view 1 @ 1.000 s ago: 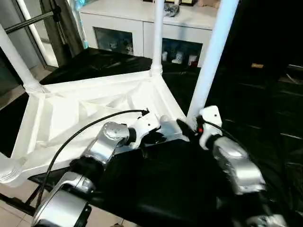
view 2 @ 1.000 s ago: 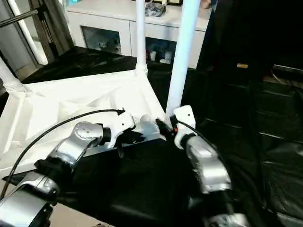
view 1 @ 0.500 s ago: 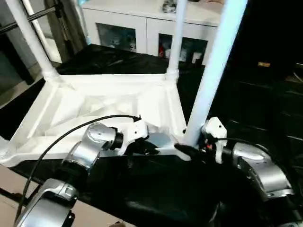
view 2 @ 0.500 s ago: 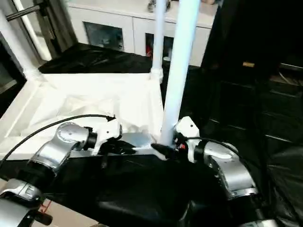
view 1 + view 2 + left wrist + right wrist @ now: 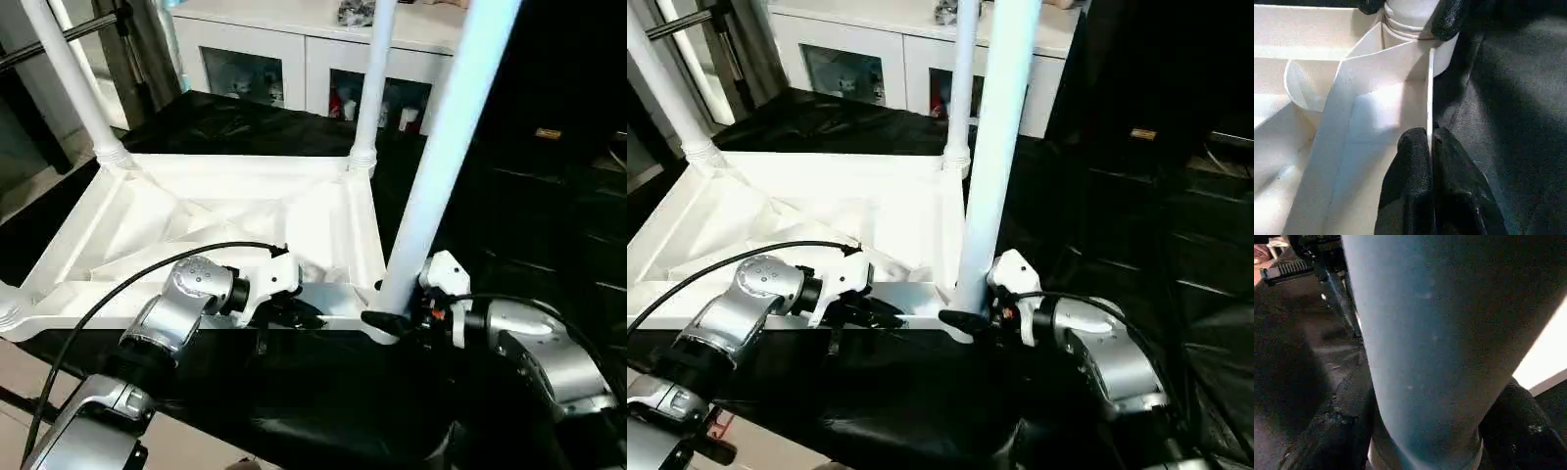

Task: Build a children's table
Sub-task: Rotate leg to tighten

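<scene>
The children's table (image 5: 225,220) lay upside down on the black-covered tabletop (image 5: 549,206), its ribbed underside facing up. Four legs stood upright in corner sockets: one at the far left corner (image 5: 73,83), one at the far right corner (image 5: 372,83), one at the near left corner, and one at the near right corner (image 5: 446,147). The left end effector (image 5: 1431,161) was pinched closed on the thin near rim (image 5: 1430,93) of the top, one black finger on each face, just beside the near right socket. The right end effector (image 5: 384,315) gripped the base of the near right leg where it entered the socket, a finger (image 5: 1520,426) on either side. A white glass-door cabinet (image 5: 294,54) stood behind.
</scene>
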Robot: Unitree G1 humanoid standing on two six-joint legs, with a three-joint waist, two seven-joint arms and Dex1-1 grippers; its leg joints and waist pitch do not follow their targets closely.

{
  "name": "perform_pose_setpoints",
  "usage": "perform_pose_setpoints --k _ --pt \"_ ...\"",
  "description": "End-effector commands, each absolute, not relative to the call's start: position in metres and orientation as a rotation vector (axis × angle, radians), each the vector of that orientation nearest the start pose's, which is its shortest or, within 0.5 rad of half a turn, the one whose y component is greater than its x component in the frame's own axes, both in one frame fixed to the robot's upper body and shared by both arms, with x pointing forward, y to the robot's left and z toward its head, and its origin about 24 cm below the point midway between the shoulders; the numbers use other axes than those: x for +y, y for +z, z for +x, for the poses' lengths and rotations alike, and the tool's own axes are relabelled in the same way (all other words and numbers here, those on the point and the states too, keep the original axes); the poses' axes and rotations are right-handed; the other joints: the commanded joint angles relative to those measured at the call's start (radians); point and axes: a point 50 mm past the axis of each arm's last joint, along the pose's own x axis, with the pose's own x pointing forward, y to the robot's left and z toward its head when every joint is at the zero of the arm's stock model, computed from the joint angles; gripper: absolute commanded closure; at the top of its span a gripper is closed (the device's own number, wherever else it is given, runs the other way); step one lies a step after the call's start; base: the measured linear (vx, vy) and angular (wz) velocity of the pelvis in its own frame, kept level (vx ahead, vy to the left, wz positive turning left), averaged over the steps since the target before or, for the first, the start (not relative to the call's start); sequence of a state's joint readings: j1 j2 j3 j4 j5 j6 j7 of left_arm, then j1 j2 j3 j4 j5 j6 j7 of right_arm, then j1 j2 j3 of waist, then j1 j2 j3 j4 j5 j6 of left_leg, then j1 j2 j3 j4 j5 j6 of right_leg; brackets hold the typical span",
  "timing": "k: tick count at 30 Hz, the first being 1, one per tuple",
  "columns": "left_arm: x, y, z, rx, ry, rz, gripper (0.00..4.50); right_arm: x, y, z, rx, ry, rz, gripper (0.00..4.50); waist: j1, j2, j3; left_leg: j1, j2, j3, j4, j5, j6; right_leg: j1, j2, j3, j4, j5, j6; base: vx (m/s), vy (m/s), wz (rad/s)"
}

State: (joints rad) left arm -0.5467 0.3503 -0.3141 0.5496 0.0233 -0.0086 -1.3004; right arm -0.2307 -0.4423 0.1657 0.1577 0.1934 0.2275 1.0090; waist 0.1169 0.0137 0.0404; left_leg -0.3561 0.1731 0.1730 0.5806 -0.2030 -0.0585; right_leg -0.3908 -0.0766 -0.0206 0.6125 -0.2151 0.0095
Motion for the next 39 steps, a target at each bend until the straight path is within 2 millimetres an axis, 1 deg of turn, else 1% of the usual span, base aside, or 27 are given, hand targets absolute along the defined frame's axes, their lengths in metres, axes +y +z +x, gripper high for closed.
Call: perform_pose_setpoints --k 1,4,5,6,7,8,9,11,13,14,15,16,17,18,19,20,21,23,25,28,30,31,32,33,36,37,39 --pt "0.109 0.055 0.302 0.294 -1.505 0.391 4.5 -0.151 0.031 0.257 0.393 1.144 -0.138 1.97 0.001 -0.014 -0.051 0.002 0.053 -0.011 -0.062 -0.115 0.081 0.046 -0.065 0.03 -0.059 -0.014 -0.267 0.0 0.0 0.0" --pt "0.107 0.055 0.307 0.291 -1.44 0.4 4.5 -0.147 0.027 0.259 0.399 1.082 -0.122 1.97 -0.002 -0.016 -0.048 0.002 0.053 -0.012 -0.065 -0.137 0.066 0.045 -0.065 0.031 -0.064 -0.062 -0.255 0.0 0.0 0.0" --pt "0.105 0.054 0.313 0.296 -1.366 0.403 4.5 -0.143 0.021 0.264 0.41 0.974 -0.115 1.97 -0.004 -0.018 -0.046 0.002 0.053 -0.011 -0.067 -0.139 0.061 0.043 -0.064 0.032 -0.065 -0.073 -0.251 0.0 0.0 0.0" --pt "0.105 0.054 0.313 0.296 -1.366 0.403 4.5 -0.143 0.021 0.264 0.41 0.974 -0.115 1.97 -0.007 -0.014 -0.043 0.003 0.05 -0.012 -0.071 -0.167 0.043 0.04 -0.065 0.032 -0.071 -0.131 -0.24 0.0 0.0 0.0" --pt "0.1 0.056 0.321 0.29 -1.278 0.37 4.5 -0.14 0.012 0.274 0.424 0.808 -0.09 1.97 -0.012 -0.018 -0.04 0.003 0.05 -0.013 -0.077 -0.19 0.017 0.039 -0.066 0.033 -0.076 -0.192 -0.224 0.0 0.0 0.0" --pt "0.097 0.057 0.323 0.28 -1.256 0.356 4.5 -0.139 0.01 0.276 0.432 0.754 -0.07 1.98 -0.014 -0.019 -0.038 0.004 0.05 -0.015 -0.08 -0.209 0.005 0.038 -0.067 0.032 -0.078 -0.228 -0.217 0.0 0.0 0.0" --pt "0.093 0.058 0.326 0.276 -1.23 0.342 4.5 -0.137 0.008 0.279 0.438 0.699 -0.05 1.98 -0.019 -0.017 -0.037 0.008 0.049 -0.018 -0.084 -0.245 -0.015 0.036 -0.069 0.033 -0.085 -0.306 -0.196 0.0 0.0 0.0" --pt "0.086 0.06 0.329 0.27 -1.204 0.335 4.5 -0.133 0.005 0.282 0.448 0.634 -0.013 1.98 -0.023 -0.017 -0.041 0.011 0.05 -0.019 -0.082 -0.235 -0.02 0.035 -0.069 0.038 -0.084 -0.279 -0.19 0.0 0.0 0.0" --pt "0.075 0.062 0.334 0.262 -1.165 0.33 4.5 -0.126 0.002 0.288 0.455 0.547 0.025 1.98 -0.025 -0.016 -0.042 0.006 0.047 -0.016 -0.08 -0.205 -0.008 0.036 -0.065 0.039 -0.081 -0.206 -0.194 0.0 0.0 0.0" --pt "0.075 0.062 0.334 0.262 -1.165 0.33 4.5 -0.126 0.002 0.288 0.455 0.547 0.025 1.98 -0.025 -0.016 -0.042 0.006 0.047 -0.016 -0.08 -0.205 -0.008 0.036 -0.065 0.039 -0.081 -0.206 -0.194 0.0 0.0 0.0" --pt "0.06 0.065 0.338 0.248 -1.127 0.313 4.5 -0.115 0.002 0.295 0.446 0.49 0.027 1.98 -0.026 -0.018 -0.044 0.005 0.045 -0.016 -0.078 -0.189 -0.005 0.039 -0.066 0.037 -0.079 -0.185 -0.196 0.0 0.0 0.0" --pt "0.056 0.066 0.339 0.243 -1.12 0.306 4.5 -0.111 0.003 0.296 0.441 0.479 0.02 1.98 -0.025 -0.016 -0.045 0.008 0.044 -0.015 -0.076 -0.182 -0.009 0.036 -0.066 0.037 -0.079 -0.176 -0.199 0.0 0.0 0.0" --pt "0.05 0.067 0.338 0.232 -1.127 0.304 4.5 -0.106 0.004 0.298 0.429 0.488 0.025 1.98 -0.026 -0.014 -0.046 0.007 0.044 -0.015 -0.075 -0.172 -0.009 0.039 -0.065 0.037 -0.077 -0.159 -0.201 0.0 0.0 0.0" --pt "0.046 0.067 0.338 0.226 -1.13 0.306 4.5 -0.101 0.005 0.298 0.421 0.503 0.043 1.42 -0.023 -0.014 -0.049 0.008 0.044 -0.014 -0.072 -0.151 -0.002 0.041 -0.065 0.038 -0.074 -0.109 -0.206 0.0 0.0 0.0" --pt "0.046 0.067 0.338 0.226 -1.13 0.306 4.5 -0.101 0.005 0.298 0.421 0.503 0.043 1.42 -0.021 -0.015 -0.05 0.006 0.044 -0.014 -0.07 -0.13 0.012 0.044 -0.064 0.037 -0.069 -0.053 -0.215 0.0 0.0 0.0" --pt "0.043 0.067 0.337 0.222 -1.137 0.311 4.5 -0.098 0.007 0.298 0.417 0.514 0.06 1.28 -0.021 -0.015 -0.05 0.006 0.044 -0.014 -0.07 -0.13 0.012 0.044 -0.064 0.037 -0.069 -0.053 -0.215 0.0 0.0 0.0" --pt "0.039 0.067 0.335 0.212 -1.156 0.319 4.5 -0.095 0.009 0.297 0.409 0.535 0.093 1.28 -0.019 -0.012 -0.05 0.003 0.042 -0.014 -0.068 -0.113 0.031 0.047 -0.064 0.036 -0.066 -0.01 -0.22 0.0 0.0 0.0" --pt "0.038 0.066 0.334 0.204 -1.171 0.333 4.5 -0.096 0.012 0.297 0.39 0.55 0.072 0.95 -0.019 -0.014 -0.048 0.004 0.044 -0.014 -0.071 -0.13 0.036 0.047 -0.065 0.035 -0.07 -0.039 -0.217 0.0 0.0 0.0" --pt "0.039 0.065 0.332 0.196 -1.196 0.342 4.5 -0.101 0.015 0.296 0.361 0.576 0.016 0.84 -0.018 -0.014 -0.046 0.004 0.046 -0.015 -0.075 -0.163 0.026 0.047 -0.066 0.035 -0.075 -0.097 -0.206 0.0 0.0 0.0" --pt "0.04 0.064 0.331 0.19 -1.205 0.352 4.5 -0.11 0.02 0.292 0.336 0.619 -0.022 0.84 -0.015 -0.015 -0.047 0.005 0.047 -0.015 -0.074 -0.157 0.028 0.047 -0.065 0.036 -0.074 -0.084 -0.205 0.0 0.0 0.0" --pt "0.042 0.062 0.33 0.185 -1.217 0.374 4.5 -0.131 0.026 0.285 0.309 0.675 -0.08 0.84 -0.009 -0.018 -0.048 0.004 0.047 -0.014 -0.069 -0.136 0.045 0.051 -0.064 0.036 -0.071 -0.036 -0.203 0.0 0.0 0.0" --pt "0.043 0.062 0.329 0.187 -1.223 0.376 4.5 -0.138 0.028 0.283 0.303 0.681 -0.099 0.84 0.001 -0.02 -0.05 0.006 0.048 -0.013 -0.064 -0.115 0.059 0.052 -0.065 0.037 -0.068 -0.003 -0.203 0.0 0.0 0.0" --pt "0.043 0.062 0.328 0.18 -1.231 0.379 4.5 -0.148 0.03 0.281 0.303 0.68 -0.115 0.84 0.001 -0.02 -0.05 0.006 0.048 -0.013 -0.064 -0.115 0.059 0.052 -0.065 0.037 -0.068 -0.003 -0.203 0.0 0.0 0.0" --pt "0.043 0.062 0.328 0.174 -1.238 0.381 4.5 -0.159 0.033 0.28 0.301 0.677 -0.13 0.84 0.006 -0.022 -0.05 0.0 0.046 -0.013 -0.062 -0.097 0.079 0.054 -0.066 0.037 -0.066 0.023 -0.207 0.0 0.0 0.0" --pt "0.045 0.061 0.326 0.175 -1.252 0.387 4.5 -0.193 0.045 0.275 0.289 0.67 -0.174 0.84 0.012 -0.025 -0.049 0.0 0.047 -0.013 -0.061 -0.106 0.092 0.054 -0.067 0.035 -0.07 -0.022 -0.209 0.0 0.0 0.0" --pt "0.045 0.06 0.326 0.176 -1.258 0.389 4.5 -0.199 0.047 0.273 0.288 0.672 -0.182 0.84 0.014 -0.025 -0.048 0.0 0.048 -0.013 -0.06 -0.109 0.098 0.052 -0.066 0.035 -0.071 -0.033 -0.213 0.0 0.0 0.0" --pt "0.046 0.06 0.325 0.172 -1.266 0.391 4.5 -0.209 0.051 0.27 0.297 0.685 -0.189 0.84 0.017 -0.018 -0.049 0.0 0.049 -0.014 -0.06 -0.106 0.1 0.051 -0.067 0.034 -0.07 -0.038 -0.217 0.0 0.0 0.0"
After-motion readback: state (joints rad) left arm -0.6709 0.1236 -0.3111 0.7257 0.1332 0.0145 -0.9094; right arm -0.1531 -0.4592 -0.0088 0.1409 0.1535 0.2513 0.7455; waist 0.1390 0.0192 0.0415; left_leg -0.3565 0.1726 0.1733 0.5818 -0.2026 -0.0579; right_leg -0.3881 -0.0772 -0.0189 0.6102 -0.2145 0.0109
